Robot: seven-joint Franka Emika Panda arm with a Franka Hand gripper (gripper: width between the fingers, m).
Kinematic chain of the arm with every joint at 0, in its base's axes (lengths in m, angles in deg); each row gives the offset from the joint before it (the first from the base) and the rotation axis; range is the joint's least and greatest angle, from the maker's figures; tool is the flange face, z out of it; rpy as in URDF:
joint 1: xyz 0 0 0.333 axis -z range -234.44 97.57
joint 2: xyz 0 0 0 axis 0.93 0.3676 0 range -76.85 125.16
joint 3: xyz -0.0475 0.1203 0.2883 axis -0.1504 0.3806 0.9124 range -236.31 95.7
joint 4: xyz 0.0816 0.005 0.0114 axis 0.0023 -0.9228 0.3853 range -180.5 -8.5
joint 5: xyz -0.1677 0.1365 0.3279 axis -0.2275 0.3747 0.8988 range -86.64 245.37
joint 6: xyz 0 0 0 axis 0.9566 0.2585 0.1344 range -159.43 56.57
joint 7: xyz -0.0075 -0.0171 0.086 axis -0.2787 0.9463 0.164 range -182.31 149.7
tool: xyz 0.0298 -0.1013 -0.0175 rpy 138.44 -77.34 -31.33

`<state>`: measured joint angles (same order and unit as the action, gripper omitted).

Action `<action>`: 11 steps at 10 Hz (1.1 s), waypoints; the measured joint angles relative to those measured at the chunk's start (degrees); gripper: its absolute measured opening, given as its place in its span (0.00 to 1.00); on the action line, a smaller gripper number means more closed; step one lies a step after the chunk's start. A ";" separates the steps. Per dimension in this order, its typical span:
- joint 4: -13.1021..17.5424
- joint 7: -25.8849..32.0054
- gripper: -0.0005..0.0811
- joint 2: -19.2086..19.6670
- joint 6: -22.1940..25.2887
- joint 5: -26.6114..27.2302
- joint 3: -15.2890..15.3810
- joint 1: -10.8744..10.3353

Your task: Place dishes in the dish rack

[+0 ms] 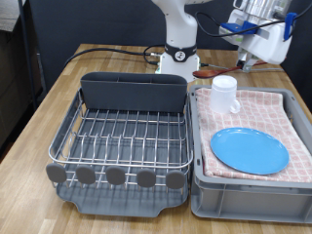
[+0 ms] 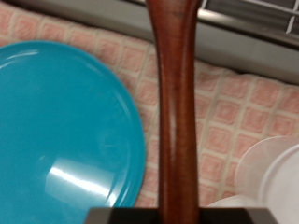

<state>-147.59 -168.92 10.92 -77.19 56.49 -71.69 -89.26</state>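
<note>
Reddish-brown wooden spoon is running straight down the middle of the wrist view, its handle disappearing into the dark tool base, so the tool appears to be gripping it, hanging high at the exterior view's top right, above the back corner of the grey plastic bin. Inside that bin, on the pink checked cloth, the round flat bright-blue plate and the small white mug are lying well apart. The silver wire dish rack is sitting on the wooden desk to the left, holding nothing. I judge the spoon-carrying step is under way; it needs clearance over the bin wall and the rack's tall back compartment.
</note>
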 joint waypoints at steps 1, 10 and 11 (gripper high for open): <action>-1.67 0.00 0.12 -2.00 0.66 0.16 -0.01 0.80; -11.53 2.07 0.11 -13.65 3.95 3.47 -2.80 7.48; -12.91 2.16 0.11 -14.89 3.95 3.57 -4.03 8.49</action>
<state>-160.50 -166.77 -3.97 -73.23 60.06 -75.72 -80.76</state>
